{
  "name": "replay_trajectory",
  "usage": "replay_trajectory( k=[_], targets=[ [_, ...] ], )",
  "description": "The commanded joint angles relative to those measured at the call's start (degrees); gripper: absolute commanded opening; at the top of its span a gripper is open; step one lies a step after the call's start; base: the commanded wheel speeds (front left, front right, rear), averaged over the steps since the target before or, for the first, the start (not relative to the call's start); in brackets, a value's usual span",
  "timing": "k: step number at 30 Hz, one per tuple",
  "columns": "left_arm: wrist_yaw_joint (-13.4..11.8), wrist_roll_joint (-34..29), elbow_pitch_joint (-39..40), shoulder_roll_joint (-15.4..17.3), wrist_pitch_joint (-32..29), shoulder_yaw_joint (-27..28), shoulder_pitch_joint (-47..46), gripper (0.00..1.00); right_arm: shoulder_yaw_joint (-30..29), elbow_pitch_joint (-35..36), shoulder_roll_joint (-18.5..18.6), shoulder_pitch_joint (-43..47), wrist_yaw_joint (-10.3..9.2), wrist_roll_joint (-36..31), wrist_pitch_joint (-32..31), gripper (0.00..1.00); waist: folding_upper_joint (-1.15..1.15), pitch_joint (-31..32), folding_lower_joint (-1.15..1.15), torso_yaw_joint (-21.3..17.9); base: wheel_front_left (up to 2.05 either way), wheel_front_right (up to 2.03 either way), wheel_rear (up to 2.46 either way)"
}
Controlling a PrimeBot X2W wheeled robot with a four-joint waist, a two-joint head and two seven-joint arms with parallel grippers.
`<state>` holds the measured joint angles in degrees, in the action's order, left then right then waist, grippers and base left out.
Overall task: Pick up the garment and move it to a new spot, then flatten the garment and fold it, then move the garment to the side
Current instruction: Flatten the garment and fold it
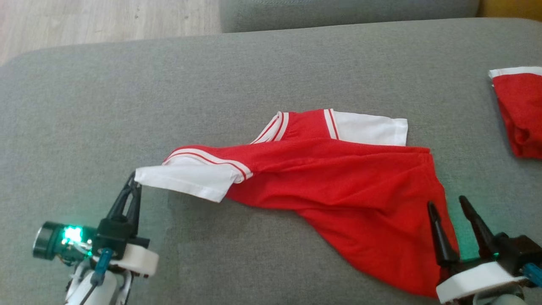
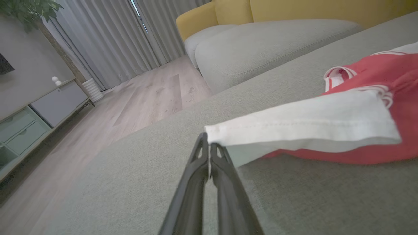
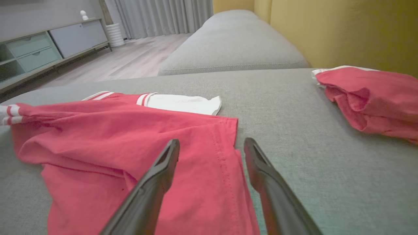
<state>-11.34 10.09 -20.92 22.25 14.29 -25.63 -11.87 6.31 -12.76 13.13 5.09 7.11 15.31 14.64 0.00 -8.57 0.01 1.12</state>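
The garment is a red shirt with white, red-striped sleeves, lying crumpled across the middle of the grey cushion. My left gripper is shut on the cuff corner of the left white sleeve, which hangs lifted off the cushion. In the left wrist view the closed fingers pinch that sleeve's hem. My right gripper stands open over the shirt's lower right edge, holding nothing. The right wrist view shows its gripper straddling the red hem.
A second red garment with a white band lies at the cushion's right edge. Another grey cushion sits behind, with yellow upholstery to the right. Wooden floor, a low cabinet and curtains lie beyond the left side.
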Motion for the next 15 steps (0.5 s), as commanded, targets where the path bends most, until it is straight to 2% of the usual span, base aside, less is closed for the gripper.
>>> replay_trajectory(
  k=[1, 15],
  targets=[
    [-0.77, 0.11, 2.22, 2.36, 0.70, 3.13, -2.57, 0.00, 1.99, 0.43, 2.01, -1.55, 0.37, 0.98, 0.36, 1.00, 0.00, -0.10, -0.01, 0.24, 0.00, 0.00, 0.00],
    [-1.65, 0.36, 4.76, 3.52, 0.41, 3.26, -2.80, 0.00, 5.34, -6.47, 6.01, -5.70, 0.37, 5.82, 0.07, 1.00, 0.00, -0.98, -0.01, 1.92, 0.00, 0.00, 0.00]
  ],
)
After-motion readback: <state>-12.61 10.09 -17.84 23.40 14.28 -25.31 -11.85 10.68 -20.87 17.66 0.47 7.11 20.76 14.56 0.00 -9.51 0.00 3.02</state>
